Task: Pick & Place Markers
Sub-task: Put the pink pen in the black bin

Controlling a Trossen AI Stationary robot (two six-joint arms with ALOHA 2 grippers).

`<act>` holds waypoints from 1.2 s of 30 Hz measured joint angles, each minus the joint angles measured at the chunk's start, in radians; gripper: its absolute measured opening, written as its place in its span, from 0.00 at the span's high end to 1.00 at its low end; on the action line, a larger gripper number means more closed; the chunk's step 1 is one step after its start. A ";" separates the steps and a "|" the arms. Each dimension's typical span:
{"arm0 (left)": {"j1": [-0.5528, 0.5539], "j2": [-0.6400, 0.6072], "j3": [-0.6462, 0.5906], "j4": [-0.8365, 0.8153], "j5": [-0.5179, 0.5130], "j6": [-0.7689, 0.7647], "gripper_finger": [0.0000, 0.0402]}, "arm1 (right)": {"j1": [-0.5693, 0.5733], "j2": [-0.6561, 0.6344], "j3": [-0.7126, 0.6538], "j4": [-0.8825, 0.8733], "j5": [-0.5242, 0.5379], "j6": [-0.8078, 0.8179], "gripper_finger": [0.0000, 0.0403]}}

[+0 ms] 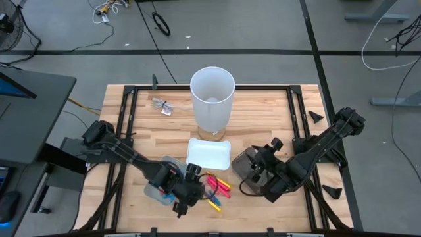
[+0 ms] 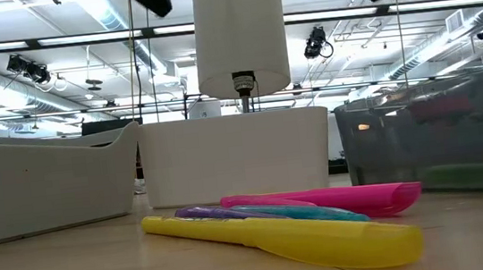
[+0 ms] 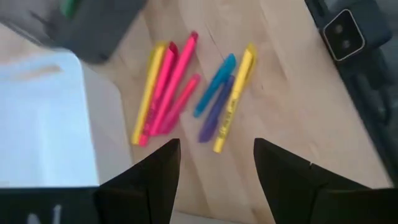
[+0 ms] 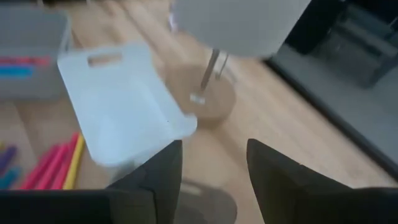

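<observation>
Several markers (image 1: 217, 187) lie flat and loose on the wooden table near its near edge: yellow, pink, blue and purple ones (image 3: 186, 93), also seen from table height (image 2: 279, 234). My left gripper (image 3: 216, 146) is open and hovers just left of and above them (image 1: 191, 193), touching none. More markers, pink and blue, lie in the clear tray (image 4: 25, 62) on the left. My right gripper (image 4: 214, 149) is open above the dark grey tray (image 1: 247, 168), facing the white tray (image 4: 118, 99).
An empty-looking white tray (image 1: 208, 155) sits mid-table between the clear tray (image 1: 161, 181) and the dark grey tray (image 2: 440, 141), which holds a green item. A tall white lamp (image 1: 212, 99) stands behind the white tray. A small clear object (image 1: 162, 105) lies far left.
</observation>
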 joint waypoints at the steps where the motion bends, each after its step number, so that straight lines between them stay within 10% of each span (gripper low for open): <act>1: 0.010 0.000 0.000 -0.002 0.031 -0.011 0.48 | 0.006 0.000 0.000 0.010 0.028 0.000 0.55; 16: 0.123 0.000 0.000 -0.079 0.206 0.026 0.48 | 0.117 -0.001 -0.001 0.033 0.487 0.179 0.55; 36: 0.114 0.033 0.001 -0.034 0.167 0.061 0.48 | 0.193 -0.163 -0.001 -0.073 0.477 0.247 0.55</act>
